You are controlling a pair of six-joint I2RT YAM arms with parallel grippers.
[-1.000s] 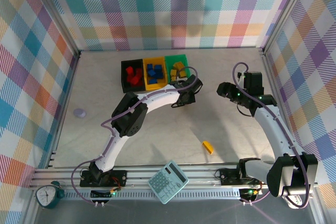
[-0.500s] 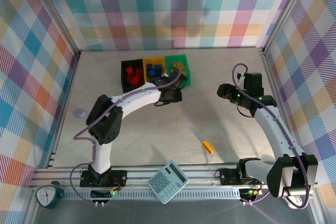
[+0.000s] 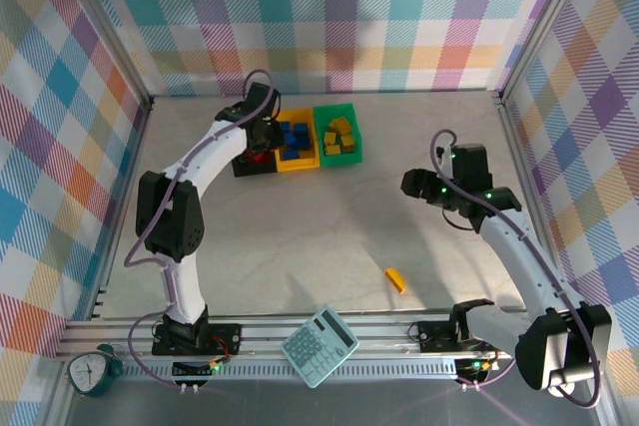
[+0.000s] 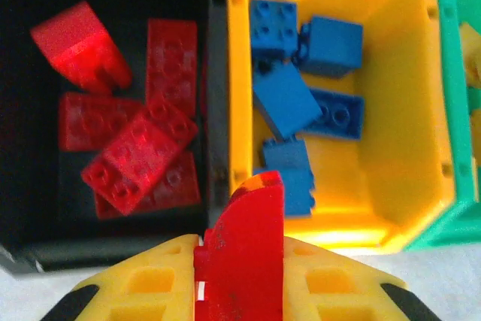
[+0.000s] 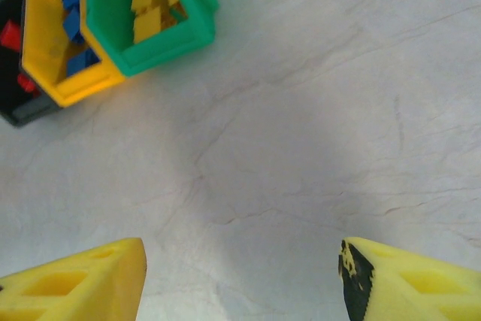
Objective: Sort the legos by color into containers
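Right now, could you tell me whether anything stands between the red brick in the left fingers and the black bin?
Nothing visible does. The red brick, held in the left fingers, hangs over the rims where the black bin meets the yellow bin; the black bin is open-topped.

Small black plastic bin (image 3: 245, 168) mostly hidden under left gripper (image 3: 262, 135); gripped red plastic lego brick (image 4: 240, 253) cropped at bottom edge.

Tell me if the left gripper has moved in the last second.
Yes. The left gripper swung left, from beside the green bin to the black bin, shut on a red lego.
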